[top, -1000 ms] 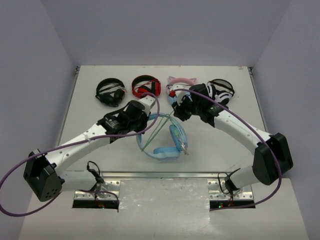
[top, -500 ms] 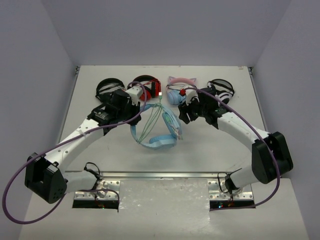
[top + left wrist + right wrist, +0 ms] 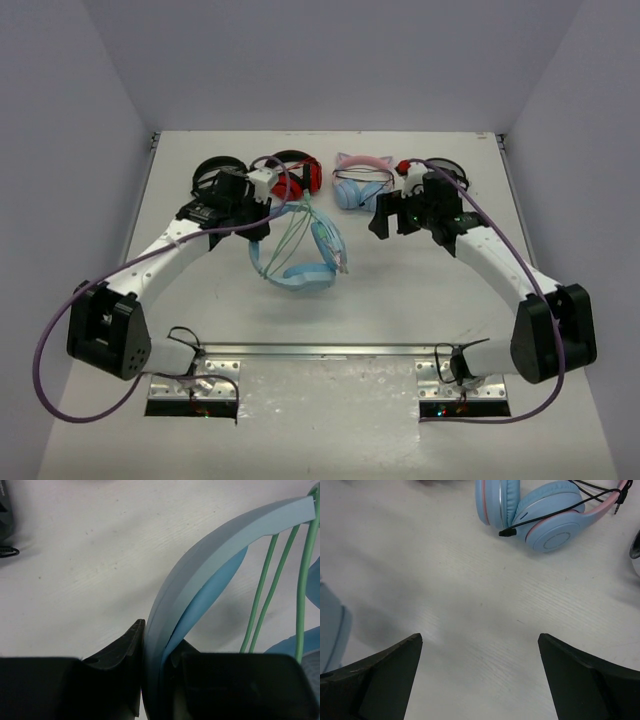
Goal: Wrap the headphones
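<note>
The light-blue headphones (image 3: 303,274) lie tilted near the table's middle, with pale-green cable (image 3: 291,233) strands strung across the headband loop. My left gripper (image 3: 262,222) is shut on the headband at the loop's upper left. In the left wrist view the headband (image 3: 210,545) runs pinched between the left gripper's (image 3: 161,639) black fingers, and the green cable (image 3: 265,590) crosses to its right. My right gripper (image 3: 392,216) stands wide open to the right of the headphones, apart from them. The right wrist view shows the right gripper (image 3: 480,642) holding nothing, with a blue earcup edge (image 3: 331,625) at far left.
Along the back stand a black pair (image 3: 214,180), a red pair (image 3: 295,170), the pink cat-ear pair (image 3: 356,182) and a white-and-black pair (image 3: 446,180). The cat-ear pair (image 3: 547,522) with its black cable lies just ahead of the right gripper.
The left gripper has carried the headphones left and toward the back. The right gripper has opened wide, let go, and drawn back to the right.
</note>
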